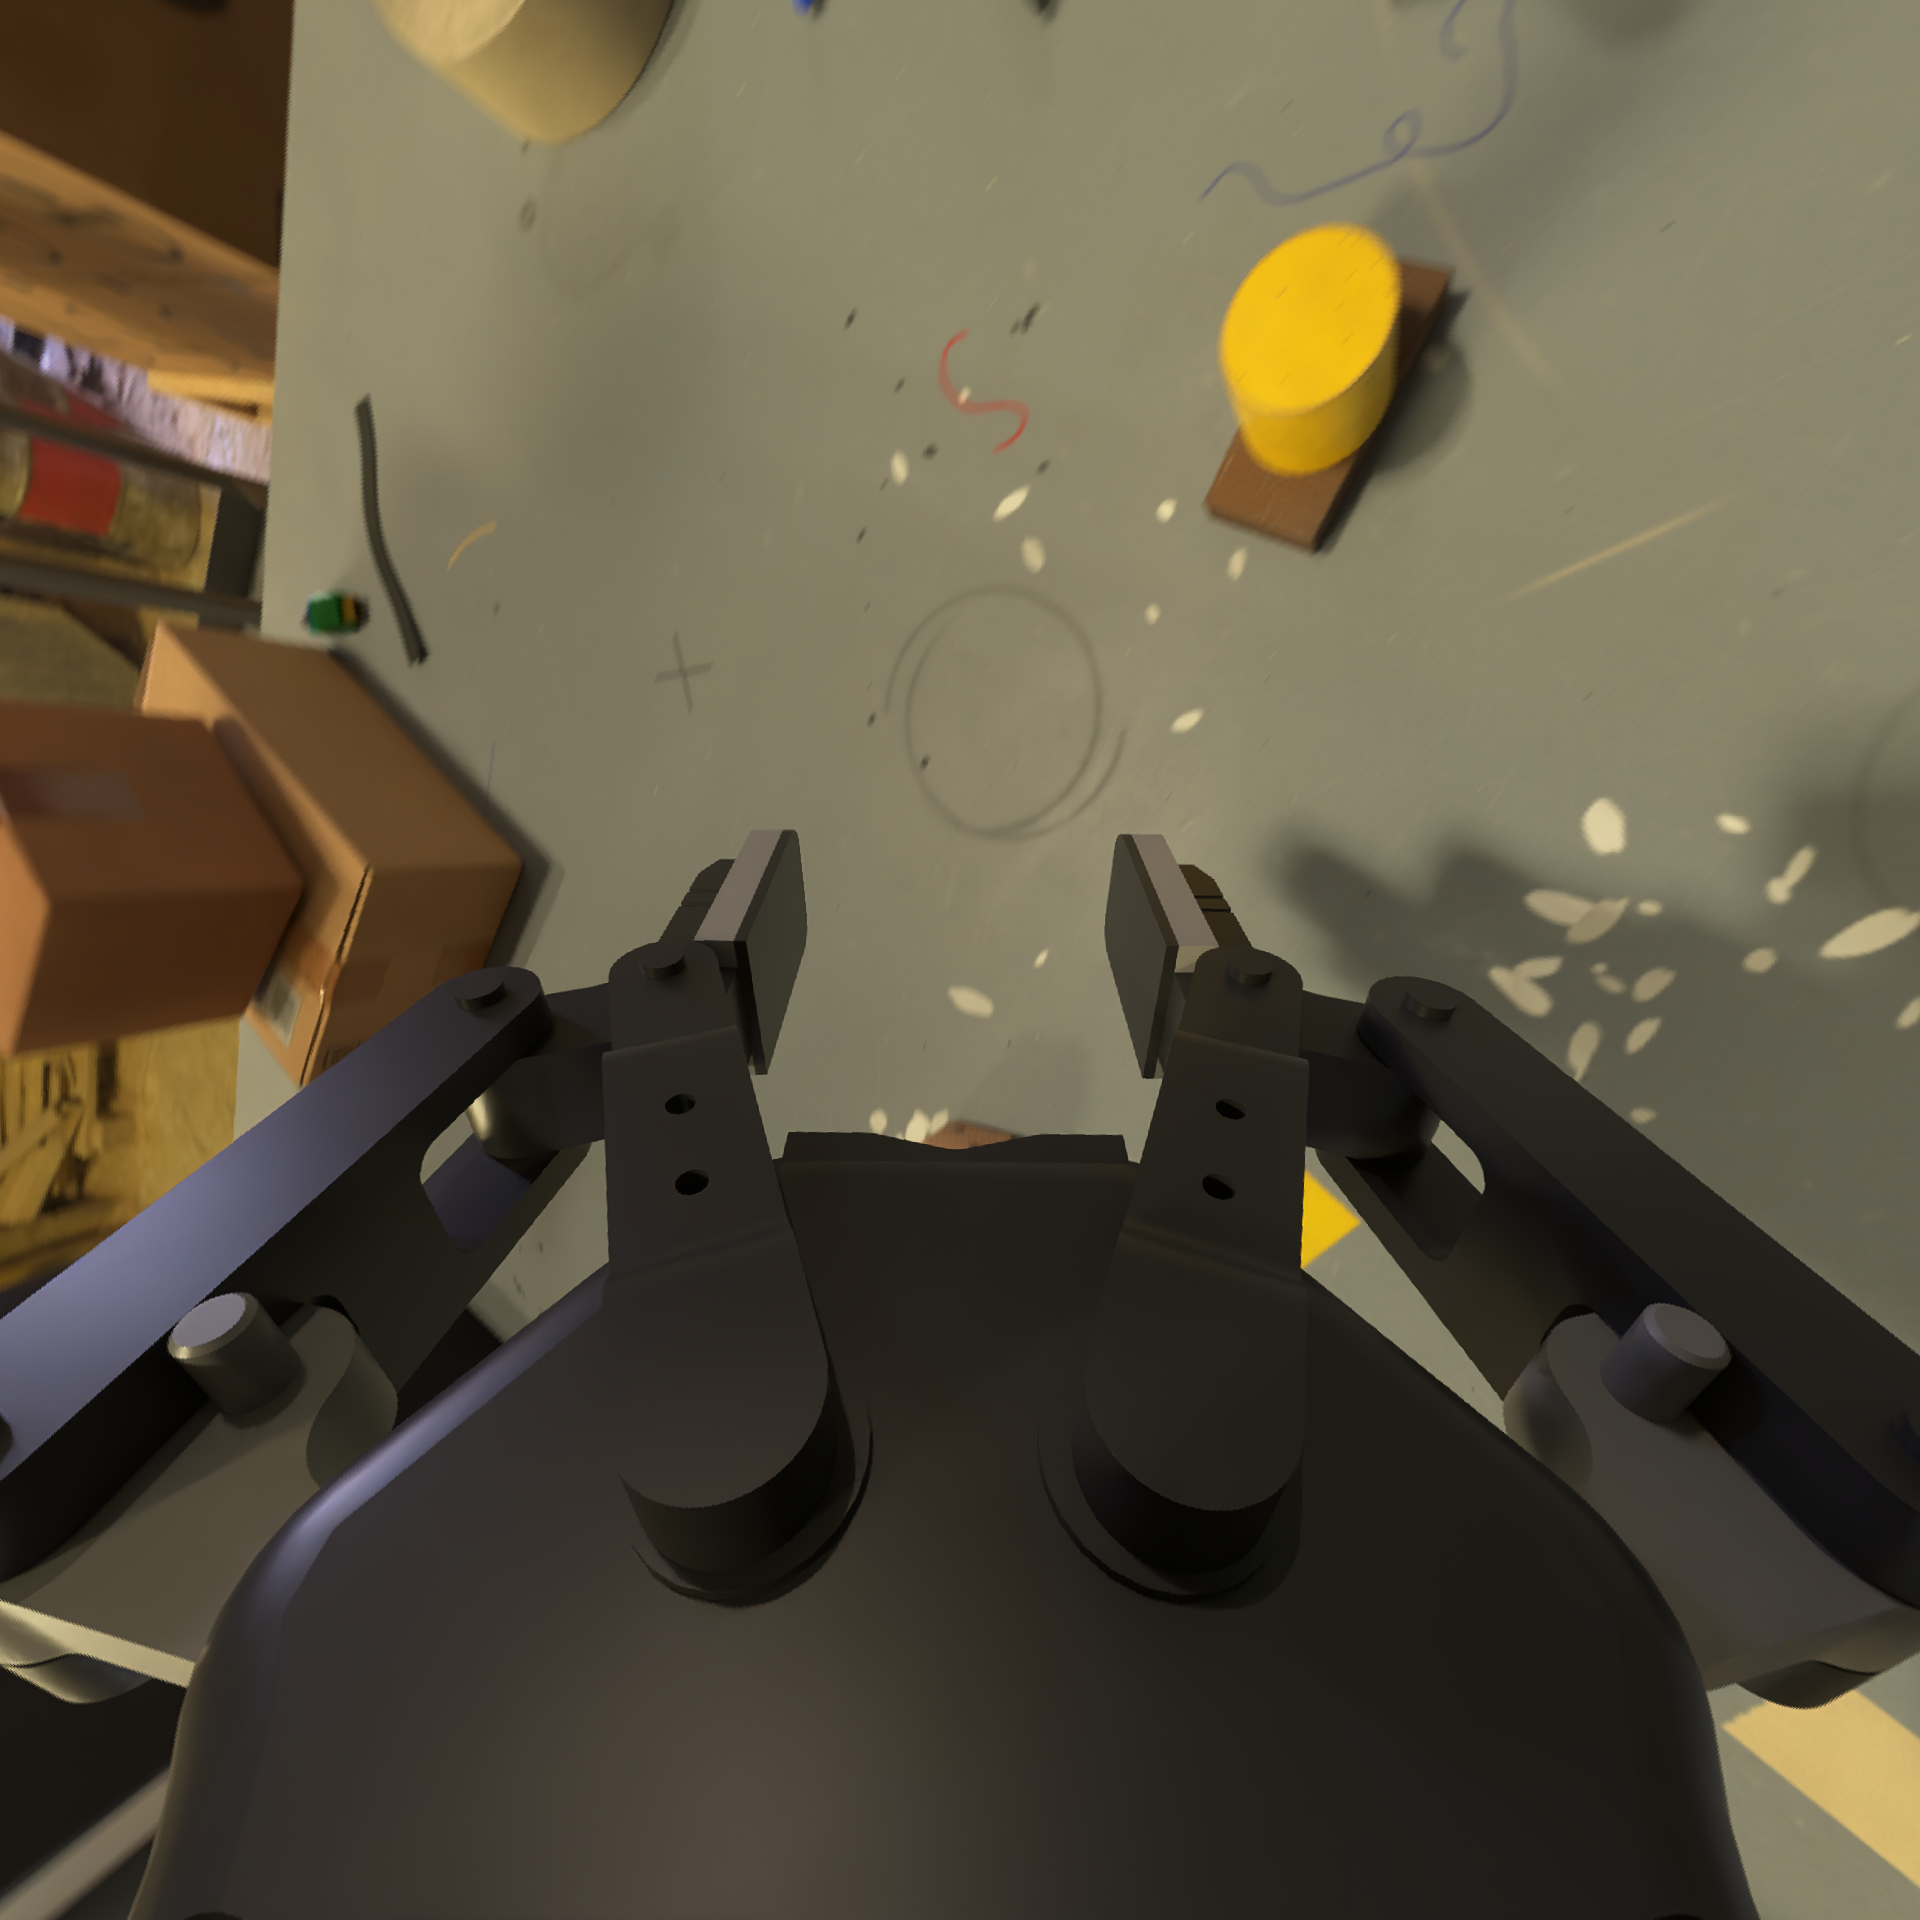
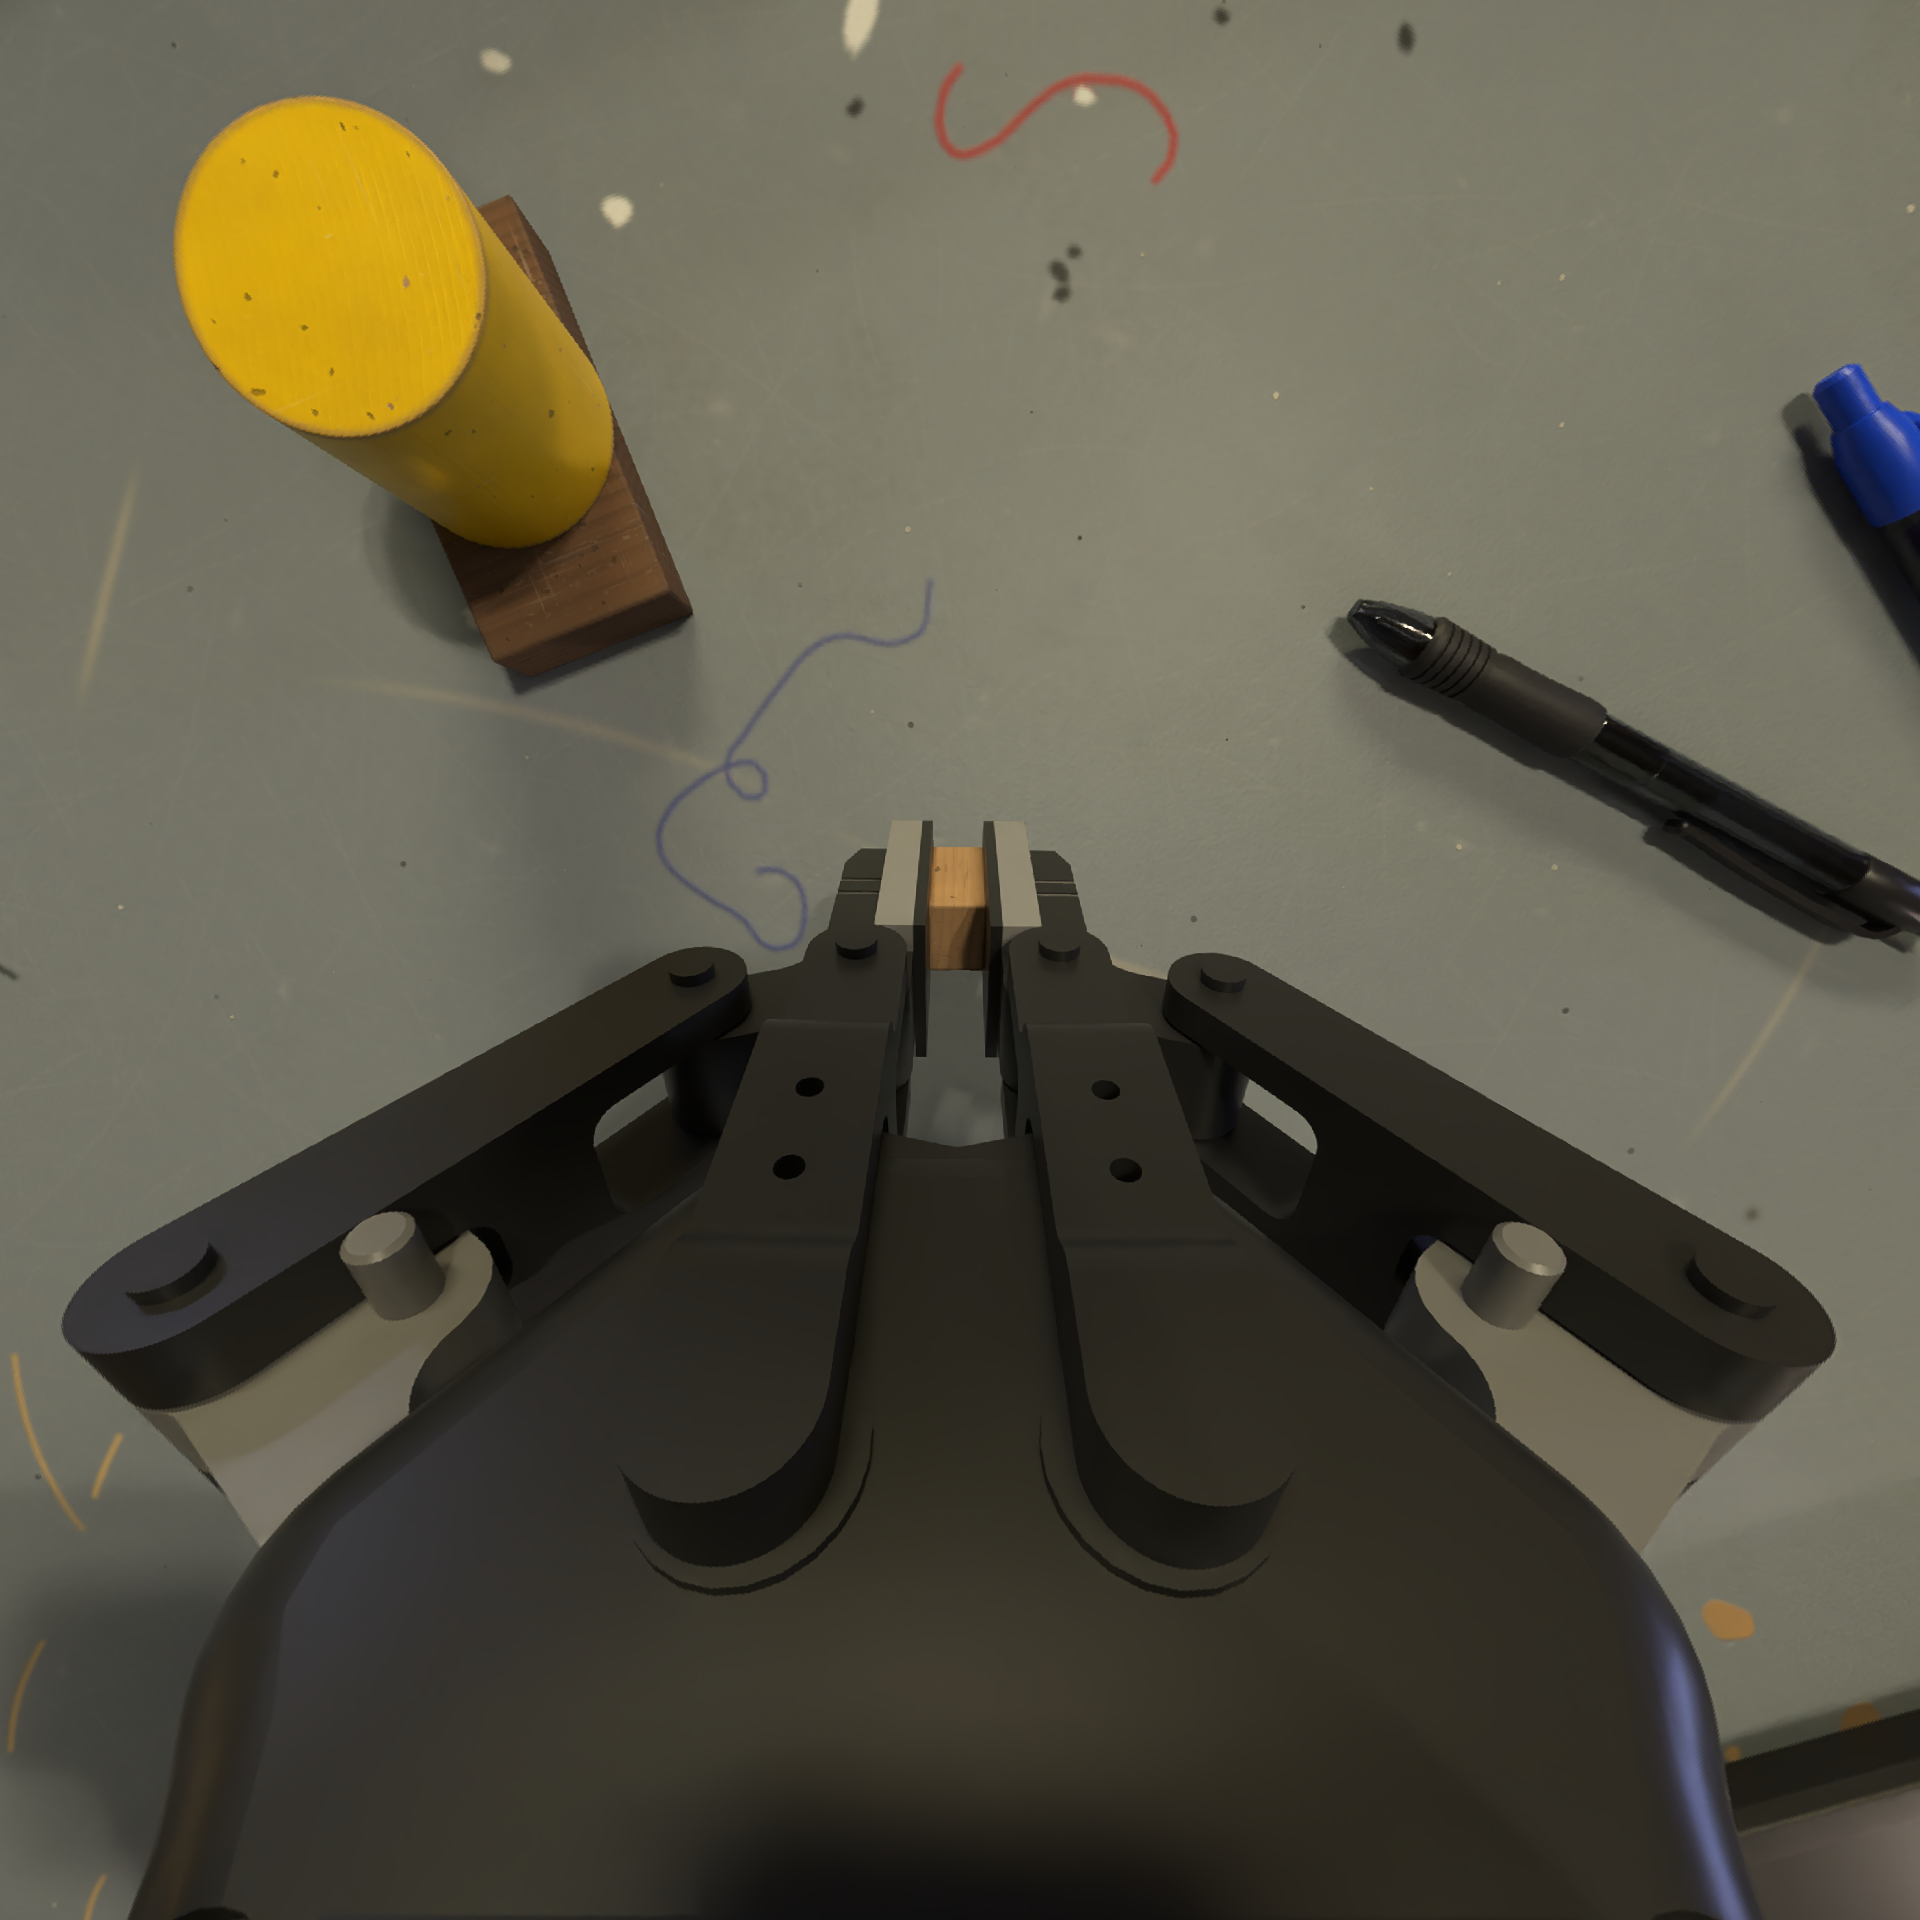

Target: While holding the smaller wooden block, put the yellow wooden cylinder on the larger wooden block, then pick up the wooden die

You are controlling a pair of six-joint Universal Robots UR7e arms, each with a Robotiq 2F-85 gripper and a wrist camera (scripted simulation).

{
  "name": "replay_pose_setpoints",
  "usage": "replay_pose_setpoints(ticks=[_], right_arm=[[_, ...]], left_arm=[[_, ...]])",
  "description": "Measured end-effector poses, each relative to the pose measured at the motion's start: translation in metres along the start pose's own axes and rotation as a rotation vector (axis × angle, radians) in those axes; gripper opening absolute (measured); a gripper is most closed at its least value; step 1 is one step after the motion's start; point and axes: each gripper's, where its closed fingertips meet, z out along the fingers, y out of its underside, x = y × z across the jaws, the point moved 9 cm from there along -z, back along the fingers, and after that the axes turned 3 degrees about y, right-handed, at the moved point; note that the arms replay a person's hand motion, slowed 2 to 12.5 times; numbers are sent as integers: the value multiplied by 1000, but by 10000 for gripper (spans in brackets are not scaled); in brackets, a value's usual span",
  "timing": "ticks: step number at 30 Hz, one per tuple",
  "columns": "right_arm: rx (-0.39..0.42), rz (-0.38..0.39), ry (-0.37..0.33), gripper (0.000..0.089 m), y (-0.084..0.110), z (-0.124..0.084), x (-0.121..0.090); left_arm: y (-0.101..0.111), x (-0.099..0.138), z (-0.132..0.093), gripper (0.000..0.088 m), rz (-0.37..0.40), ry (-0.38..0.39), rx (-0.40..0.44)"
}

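Observation:
The yellow wooden cylinder (image 2: 384, 322) stands upright on the larger dark brown block (image 2: 582, 603), up and left of my right gripper (image 2: 957, 862). That gripper is shut on the smaller light wooden block (image 2: 956, 920) and holds it above the grey table. In the left wrist view the cylinder (image 1: 1309, 348) and the dark block (image 1: 1299, 499) lie ahead to the right. My left gripper (image 1: 956, 894) is open and empty over the table. A small brown piece (image 1: 971, 1135) peeks out behind its palm; I cannot tell what it is.
A black pen (image 2: 1631, 769) and a blue marker (image 2: 1870, 457) lie to the right of the right gripper. Cardboard boxes (image 1: 260, 831) and shelves stand beyond the table's left edge. A tan rounded object (image 1: 530, 52), a dark strip (image 1: 390, 530) and a small green item (image 1: 335, 613) lie on the table.

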Motion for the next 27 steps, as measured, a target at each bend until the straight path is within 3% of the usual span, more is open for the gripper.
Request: replay_pose_setpoints(ticks=[6, 11, 20, 27], right_arm=[[-2, 0, 1, 84, 0, 0, 0], [-4, 3, 1, 84, -1, 0, 0], [-7, 6, 0, 84, -2, 1, 0], [-8, 7, 1, 84, -2, 1, 0]], left_arm=[[45, -15, -18, 520, -108, -72, -47], [79, -21, -19, 508, -173, -87, -97], [116, -18, 8, 486, -255, 4, -158], [135, -15, 40, 441, -232, 57, -256]])
